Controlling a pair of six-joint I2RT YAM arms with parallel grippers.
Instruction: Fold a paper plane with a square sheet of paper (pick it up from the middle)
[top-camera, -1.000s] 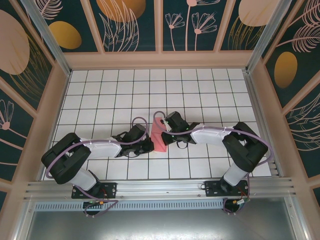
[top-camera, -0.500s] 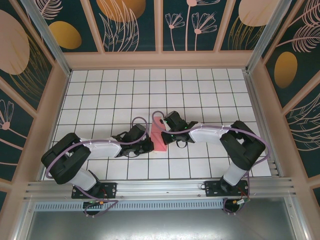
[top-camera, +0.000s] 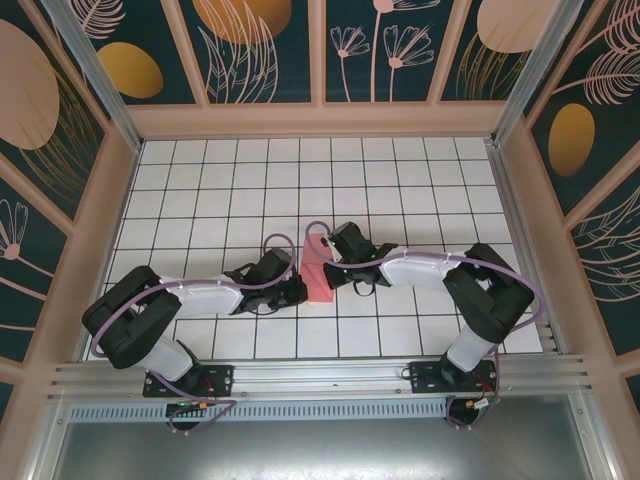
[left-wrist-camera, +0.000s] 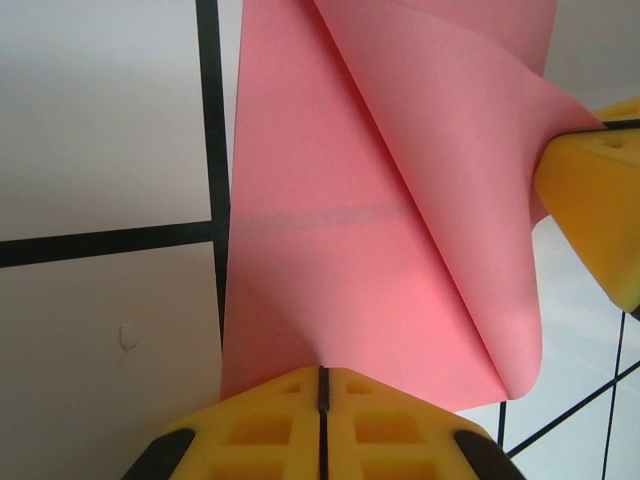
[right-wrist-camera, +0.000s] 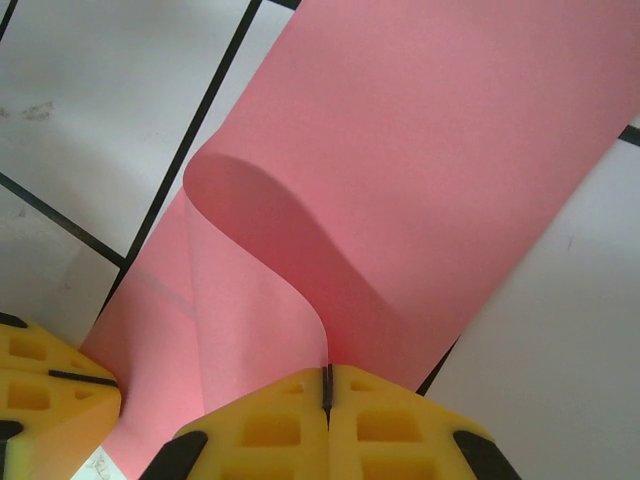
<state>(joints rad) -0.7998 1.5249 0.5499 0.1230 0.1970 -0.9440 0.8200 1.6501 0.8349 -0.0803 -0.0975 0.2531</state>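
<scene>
The square sheet of paper is salmon pink and lies folded into a narrow strip on the white grid, between the two arms. My left gripper is shut on its near left edge. In the left wrist view its yellow fingertips pinch the paper, and a diagonal flap rises to the right. My right gripper is shut on the strip's right side. In the right wrist view it clamps a curled-up flap of the paper. Each wrist view shows the other gripper's yellow finger at its edge.
The white tiled table stretches behind and to both sides of the arms. Patterned walls enclose it on three sides. A metal rail with both arm bases runs along the near edge.
The right arm's elbow has shifted slightly. Both grippers stay shut on the paper, which has not visibly moved.
</scene>
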